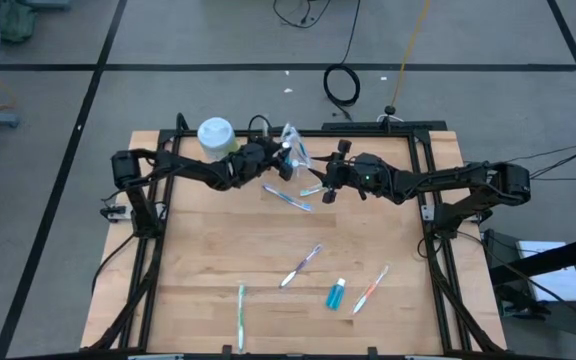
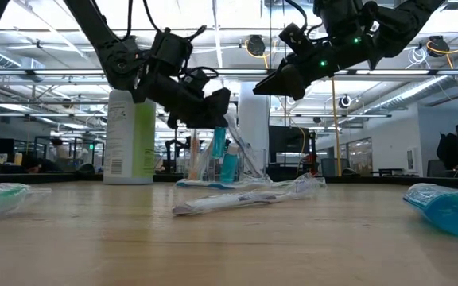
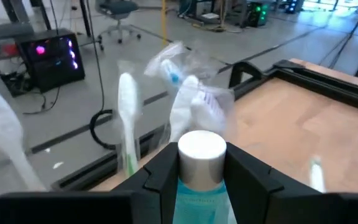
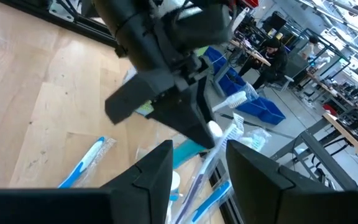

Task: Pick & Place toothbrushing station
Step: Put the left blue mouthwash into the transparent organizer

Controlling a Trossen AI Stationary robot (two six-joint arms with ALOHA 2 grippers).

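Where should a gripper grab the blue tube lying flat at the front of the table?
Across the middle of the blue tube's body, coming straight down from above. It lies flat and alone on the table, cap pointing away from the front edge, so both long sides are free.

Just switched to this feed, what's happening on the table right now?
Both arms are up at the table's far edge. The left gripper holds a blue white-capped tube beside the clear cup, which already has toothbrushes in it. The right gripper hangs close by, empty as far as I can see. A green toothbrush, more brushes and another tube still lie on the wood.
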